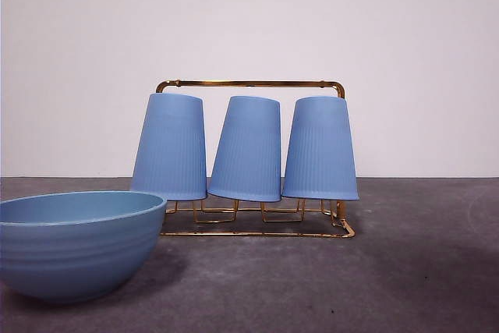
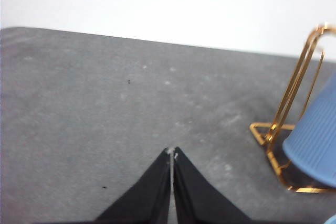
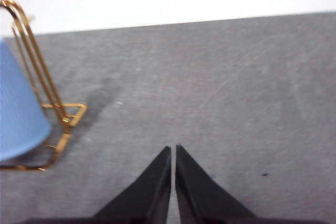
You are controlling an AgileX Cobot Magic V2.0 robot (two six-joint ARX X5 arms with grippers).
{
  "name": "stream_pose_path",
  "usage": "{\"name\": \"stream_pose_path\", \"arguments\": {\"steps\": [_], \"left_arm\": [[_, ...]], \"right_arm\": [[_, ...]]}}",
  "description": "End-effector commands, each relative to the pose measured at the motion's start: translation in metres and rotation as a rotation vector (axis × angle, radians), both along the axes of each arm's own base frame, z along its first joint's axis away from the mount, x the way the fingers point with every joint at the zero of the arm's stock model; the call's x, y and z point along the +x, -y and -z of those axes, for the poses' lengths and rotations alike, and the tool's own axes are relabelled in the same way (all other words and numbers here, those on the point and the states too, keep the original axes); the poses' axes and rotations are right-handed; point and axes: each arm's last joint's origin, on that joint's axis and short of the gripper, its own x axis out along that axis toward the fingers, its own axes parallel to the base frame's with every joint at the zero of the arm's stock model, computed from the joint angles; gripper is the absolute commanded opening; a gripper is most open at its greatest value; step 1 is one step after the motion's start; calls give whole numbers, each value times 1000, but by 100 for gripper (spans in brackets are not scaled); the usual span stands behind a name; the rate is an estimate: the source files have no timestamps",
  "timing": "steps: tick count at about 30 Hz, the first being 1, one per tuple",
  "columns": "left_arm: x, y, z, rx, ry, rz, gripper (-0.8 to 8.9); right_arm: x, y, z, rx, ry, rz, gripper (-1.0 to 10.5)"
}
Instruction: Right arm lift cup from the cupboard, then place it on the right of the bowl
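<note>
1. Our right gripper [image 3: 172,148] is sitting over bare table [image 3: 220,87], jaws pressed together, holding nothing.
2. The target cup [image 3: 18,114] is hanging upside down on the gold rack [image 3: 63,114], off to the gripper's side, long axis near-vertical.
3. The left gripper [image 2: 171,151] is also closed, empty, waiting.
4. The bowl [image 1: 74,243] is sitting in front of the rack's other end.

A grey table [image 1: 421,271] carries the bowl [image 1: 74,243] and the gold cupboard [image 1: 257,228] behind it.
</note>
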Motion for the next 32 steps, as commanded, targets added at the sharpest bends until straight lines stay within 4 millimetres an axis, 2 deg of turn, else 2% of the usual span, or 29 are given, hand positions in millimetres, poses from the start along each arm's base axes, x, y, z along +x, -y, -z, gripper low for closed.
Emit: {"name": "stream_pose_path", "arguments": {"steps": [1, 10, 15, 23, 28, 32], "left_arm": [[0, 0, -1, -135, -8, -15, 10], [1, 2, -36, -198, -1, -3, 10], [7, 4, -59, -216, -29, 26, 10], [19, 9, -110, -216, -118, 114, 9], [34, 16, -134, -179, -215, 232, 9], [47, 25, -141, -141, -320, 335, 9]], "right_arm": [[0, 0, -2, 158, -14, 17, 14], [-7, -1, -43, 309, 54, 14, 13], [-11, -2, -69, 323, 4, -39, 13], [-14, -6, -115, 331, -45, -153, 13], [-7, -9, -130, 318, -138, -265, 13], [1, -13, -137, 284, -211, -385, 13]]}}
